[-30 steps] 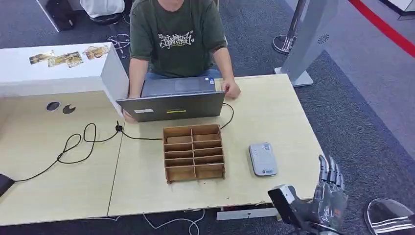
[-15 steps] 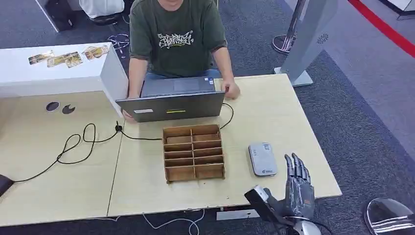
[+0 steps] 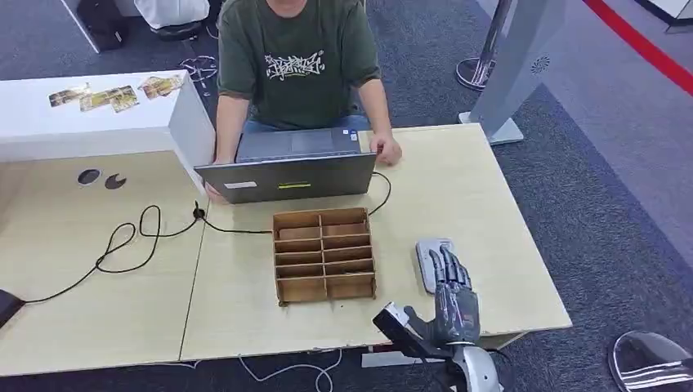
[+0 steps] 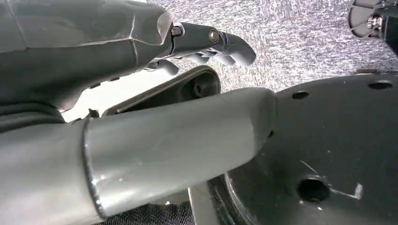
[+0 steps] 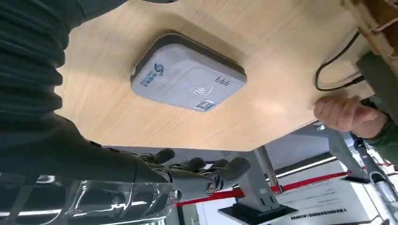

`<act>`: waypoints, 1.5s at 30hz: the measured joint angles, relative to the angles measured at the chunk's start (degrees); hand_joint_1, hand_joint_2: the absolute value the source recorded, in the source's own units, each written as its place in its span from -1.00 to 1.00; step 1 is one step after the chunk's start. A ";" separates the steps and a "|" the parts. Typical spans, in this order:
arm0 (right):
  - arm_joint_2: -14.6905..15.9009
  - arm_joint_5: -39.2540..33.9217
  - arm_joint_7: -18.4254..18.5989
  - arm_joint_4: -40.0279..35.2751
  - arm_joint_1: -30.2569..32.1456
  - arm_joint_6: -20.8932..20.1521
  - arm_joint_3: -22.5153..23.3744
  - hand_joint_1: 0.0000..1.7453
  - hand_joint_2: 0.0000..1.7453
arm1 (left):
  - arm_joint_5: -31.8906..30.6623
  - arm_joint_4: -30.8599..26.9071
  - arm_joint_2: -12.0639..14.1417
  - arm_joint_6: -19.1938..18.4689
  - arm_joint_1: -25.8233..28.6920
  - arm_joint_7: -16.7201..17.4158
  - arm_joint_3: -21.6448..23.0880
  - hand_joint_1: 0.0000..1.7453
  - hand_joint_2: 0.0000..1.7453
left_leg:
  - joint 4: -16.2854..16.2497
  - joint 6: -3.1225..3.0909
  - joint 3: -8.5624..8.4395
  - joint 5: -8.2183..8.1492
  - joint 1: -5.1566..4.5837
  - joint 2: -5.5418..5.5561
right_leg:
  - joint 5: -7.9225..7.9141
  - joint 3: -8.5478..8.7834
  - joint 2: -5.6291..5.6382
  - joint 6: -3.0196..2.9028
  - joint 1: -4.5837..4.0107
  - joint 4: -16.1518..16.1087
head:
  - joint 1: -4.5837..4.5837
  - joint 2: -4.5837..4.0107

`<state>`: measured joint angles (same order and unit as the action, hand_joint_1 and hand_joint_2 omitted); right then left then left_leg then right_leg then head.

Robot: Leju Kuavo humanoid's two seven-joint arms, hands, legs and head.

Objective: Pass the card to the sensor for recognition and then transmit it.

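Right robot hand (image 3: 454,302) moved up and left from the lower right, off the tabletop edge, to hover over the near end of the flat light-grey card sensor with rounded corners (image 3: 435,255), right of frame centre. Fingers straight and together, nothing visibly pinched; the right wrist view shows the sensor face (image 5: 187,79) bare. No card that I can make out, so I can't tell where it is. My read: the presenting step is lined up but the card isn't confirmed.

Left to right in the head view: black cable (image 3: 122,245) loops over the pale wooden tabletop (image 3: 98,310) at left; open grey laptop (image 3: 286,175) upper centre with a person in a green printed T-shirt (image 3: 294,57) behind it; brown wooden compartment organiser (image 3: 324,255) just left of the sensor, close enough to clip on a leftward move. Left robot hand (image 4: 141,56) hangs low, fingers loosely extended, holding nothing visible.
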<state>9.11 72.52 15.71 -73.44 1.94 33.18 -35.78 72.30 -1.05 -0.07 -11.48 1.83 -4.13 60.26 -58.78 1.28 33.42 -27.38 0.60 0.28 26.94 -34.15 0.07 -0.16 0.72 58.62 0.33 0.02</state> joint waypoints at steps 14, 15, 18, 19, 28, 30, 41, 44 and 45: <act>-0.94 3.15 -0.54 -4.54 1.00 2.38 -1.20 -1.00 1.00 | 0.37 0.00 0.07 0.17 0.01 -0.07 0.00 -1.00 -1.00 | 0.00 0.00 0.00 0.00 0.00 -0.01 | 0.00 -0.01 0.01 0.00 0.00 -0.01 | -0.02 0.00; -0.83 3.13 -0.61 -5.20 1.19 2.34 -1.33 -1.00 1.00 | 0.37 0.00 0.07 0.20 0.01 -0.09 0.00 -1.00 -1.00 | 0.00 0.00 0.00 0.00 0.00 -0.01 | 0.00 -0.01 0.01 0.00 0.00 -0.01 | 0.00 0.00; -0.52 3.04 -0.63 -6.54 1.43 2.21 -1.62 -1.00 1.00 | 0.37 0.00 0.07 0.20 0.01 -0.13 0.00 -1.00 -1.00 | 0.00 0.00 0.00 0.00 0.00 -0.02 | 0.00 -0.02 0.01 0.00 0.00 -0.01 | 0.00 0.00; -0.44 2.99 -0.63 -6.77 1.44 2.19 -1.70 -1.00 1.00 | 0.37 0.00 0.07 0.20 0.01 -0.11 0.00 -1.00 -1.00 | 0.00 0.00 0.00 0.00 0.00 -0.02 | 0.00 -0.01 0.01 0.00 0.00 -0.01 | -0.02 0.00; -0.09 -2.29 -3.97 -7.59 0.74 1.20 -2.91 -1.00 1.00 | 0.15 0.00 0.09 0.05 0.01 -0.13 0.00 -1.00 -1.00 | 0.00 0.00 0.04 0.00 0.00 -0.02 | 0.00 -0.01 0.00 0.00 0.01 -0.01 | -0.02 0.00; -0.22 -2.97 -4.89 -7.50 0.12 1.20 -2.93 -1.00 1.00 | 0.02 0.00 0.09 0.00 0.01 -0.13 0.00 -1.00 -1.00 | 0.00 0.00 0.04 0.00 0.00 -0.02 | 0.00 -0.01 0.01 0.00 0.00 -0.01 | -0.02 0.00; -3.30 -4.68 -8.52 -4.61 -3.19 1.22 -3.02 -1.00 1.00 | -0.77 0.00 0.17 -0.17 -0.02 -0.13 0.00 -1.00 -1.00 | 0.00 0.00 0.02 0.00 0.00 -0.02 | 0.00 -0.01 0.01 0.00 0.00 0.01 | -0.02 0.00; -4.39 -4.20 -9.16 -3.22 -4.24 1.60 -3.34 -1.00 1.00 | -0.98 0.00 0.24 -0.15 -0.03 -0.11 0.00 -1.00 -1.00 | 0.00 0.00 0.01 0.00 0.00 -0.02 | 0.00 -0.01 0.01 0.00 0.00 0.01 | -0.02 -0.02; -4.74 -4.06 -9.22 -2.78 -4.56 1.62 -3.50 -1.00 1.00 | -1.01 0.00 0.26 -0.15 -0.03 -0.11 0.00 -1.00 -1.00 | 0.00 0.00 0.01 0.00 0.00 -0.02 | 0.00 -0.01 0.01 0.00 0.00 0.01 | -0.02 0.00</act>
<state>4.37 68.46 6.49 -76.21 -2.62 34.80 -39.28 71.30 -1.05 0.20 -11.63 1.80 -4.24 60.26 -58.78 1.28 33.43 -27.37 0.60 0.26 26.93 -34.16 0.08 -0.16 0.72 58.63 0.31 0.02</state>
